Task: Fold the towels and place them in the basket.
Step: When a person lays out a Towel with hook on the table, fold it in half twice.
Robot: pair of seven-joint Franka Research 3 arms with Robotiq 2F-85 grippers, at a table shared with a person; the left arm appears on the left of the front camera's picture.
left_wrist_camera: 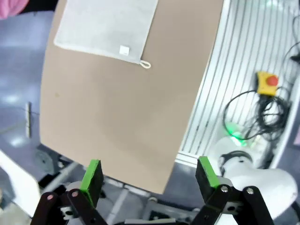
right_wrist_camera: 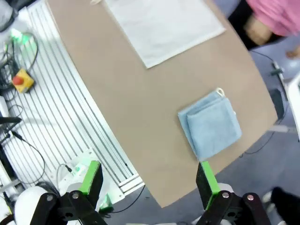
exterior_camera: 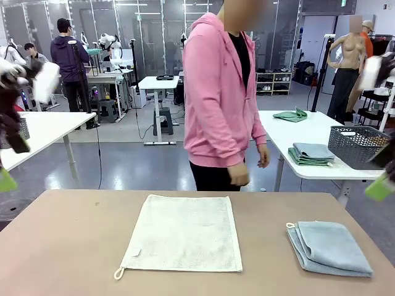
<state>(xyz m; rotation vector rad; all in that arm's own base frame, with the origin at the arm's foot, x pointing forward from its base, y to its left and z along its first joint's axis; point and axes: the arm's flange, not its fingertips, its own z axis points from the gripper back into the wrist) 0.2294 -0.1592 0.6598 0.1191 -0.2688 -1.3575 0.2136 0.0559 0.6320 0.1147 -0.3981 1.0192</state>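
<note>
While both arms hang raised above the bench (exterior_camera: 68, 246), neither touches anything. The left gripper (left_wrist_camera: 149, 174) has its green pads spread wide with nothing between them; in its wrist view it looks down past the bench's edge, and the cream towel (left_wrist_camera: 107, 24) lies far off at 11 o'clock. The right gripper (right_wrist_camera: 149, 177) is likewise spread wide and bare, with the blue towel (right_wrist_camera: 209, 127) at about 1 o'clock from it on the bench top.

From the front, the cream towel (exterior_camera: 183, 233) lies opened flat in a single layer at the middle of the bench, a hanging loop (exterior_camera: 118, 273) at its 7 o'clock corner and a small white label (exterior_camera: 134, 251) just inside that corner. The blue towel (exterior_camera: 330, 248) sits well apart from it at 3 o'clock, folded into a compact stack near the bench's right end, with a small loop at its 10 o'clock corner. A person in a pink hoodie (exterior_camera: 216, 105) stands at 12 o'clock behind the bench, arms down, hands clear of both towels.
</note>
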